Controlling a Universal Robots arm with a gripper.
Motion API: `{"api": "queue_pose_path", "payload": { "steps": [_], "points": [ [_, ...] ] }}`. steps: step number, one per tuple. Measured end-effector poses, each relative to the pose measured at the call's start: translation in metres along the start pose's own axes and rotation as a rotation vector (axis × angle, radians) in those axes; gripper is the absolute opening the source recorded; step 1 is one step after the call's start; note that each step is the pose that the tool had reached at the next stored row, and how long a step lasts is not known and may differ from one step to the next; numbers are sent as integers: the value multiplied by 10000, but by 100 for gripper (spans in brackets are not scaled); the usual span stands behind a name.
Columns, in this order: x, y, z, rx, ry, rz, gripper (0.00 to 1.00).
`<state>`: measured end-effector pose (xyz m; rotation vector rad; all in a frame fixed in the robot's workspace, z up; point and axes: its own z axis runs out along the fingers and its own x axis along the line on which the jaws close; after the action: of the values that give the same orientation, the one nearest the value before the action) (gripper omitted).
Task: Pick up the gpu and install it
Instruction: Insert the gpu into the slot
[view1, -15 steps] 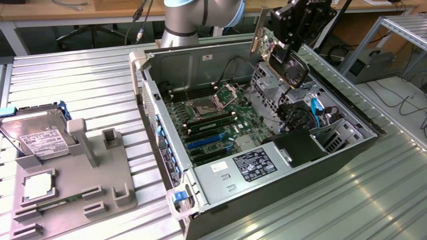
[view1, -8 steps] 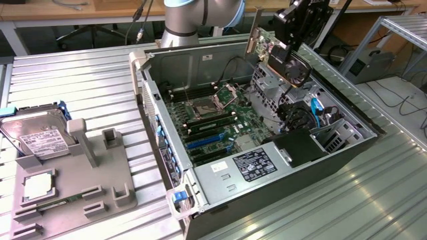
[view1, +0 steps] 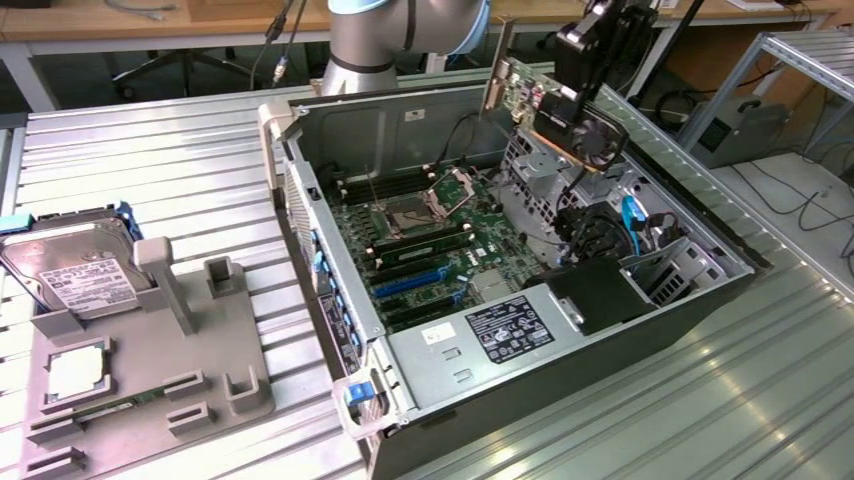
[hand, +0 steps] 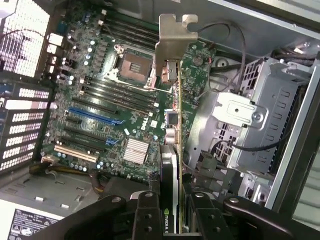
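Your gripper (hand: 172, 202) is clamped on the gpu (hand: 170, 160). Card hangs in the air over the open computer case (view1: 387, 130), above the motherboard (hand: 110, 100). Likely light, stiff, fragile. Pinch the flat faces near one end, clear of the fan (view1: 601, 135) and bracket (hand: 172, 42).

Your bench: ribbed metal tabletop (view1: 160, 170) | behind it you see wooden desk (view1: 80, 20), chair base (view1: 167, 68) | exterior view's right: aluminium frame (view1: 801, 45)

The open case (view1: 387, 130) is seen obliquely from high above in the exterior view. Its motherboard (hand: 115, 100), shared by both views, is seen close from the wrist.
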<state>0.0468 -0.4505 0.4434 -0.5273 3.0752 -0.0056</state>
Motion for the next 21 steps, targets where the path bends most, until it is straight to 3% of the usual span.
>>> {"api": "queue_pose_path", "payload": {
  "steps": [9, 12, 21],
  "points": [
    [0, 0, 0, -36, -12, -1789, 27],
    [0, 0, 1, -59, -21, -2936, 27],
    [0, 0, 2, -97, -34, -4756, 27]
  ]
}}
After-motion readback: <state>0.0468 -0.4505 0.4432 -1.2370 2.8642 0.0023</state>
